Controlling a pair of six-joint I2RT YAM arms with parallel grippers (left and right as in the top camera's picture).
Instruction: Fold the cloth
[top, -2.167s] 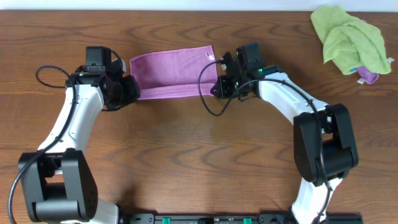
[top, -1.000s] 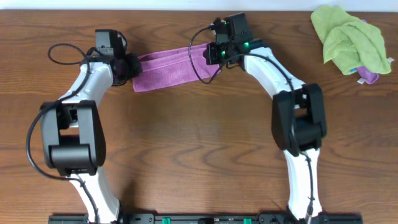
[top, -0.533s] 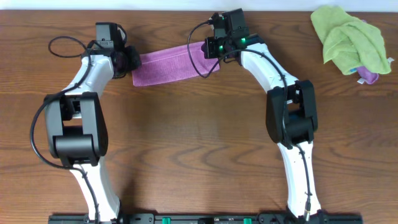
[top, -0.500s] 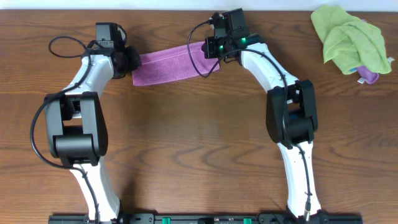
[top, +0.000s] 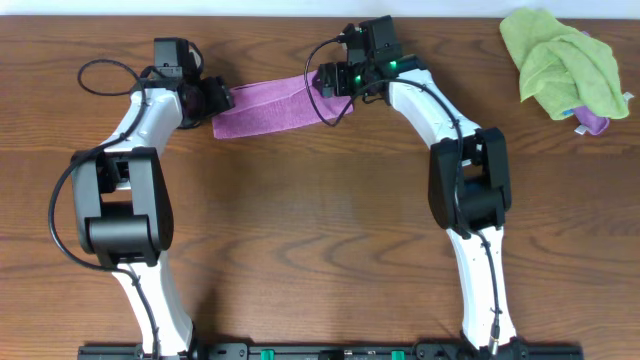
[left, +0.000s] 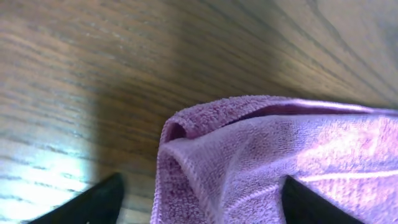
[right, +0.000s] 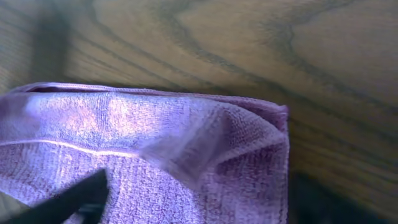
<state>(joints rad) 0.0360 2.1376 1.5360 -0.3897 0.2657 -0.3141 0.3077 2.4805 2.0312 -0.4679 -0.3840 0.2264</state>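
Observation:
The purple cloth (top: 270, 103) lies folded into a narrow strip at the far side of the table, between my two grippers. My left gripper (top: 218, 98) is at its left end. In the left wrist view the cloth's layered corner (left: 261, 155) sits between the spread fingers of the left gripper (left: 199, 208), which is open. My right gripper (top: 328, 79) is at the strip's right end. In the right wrist view the folded corner (right: 155, 130) stands up in a puckered flap between the fingers of the right gripper (right: 193, 205), which is also open.
A crumpled lime-green cloth (top: 560, 62) lies at the far right corner, with a bit of purple fabric (top: 595, 122) under its edge. Cables loop beside both wrists. The far table edge runs just behind the strip.
Both grippers were shut on the cloth's ends and now stand open, having let go. The strip lies on the wood. The arms have moved toward the far edge.

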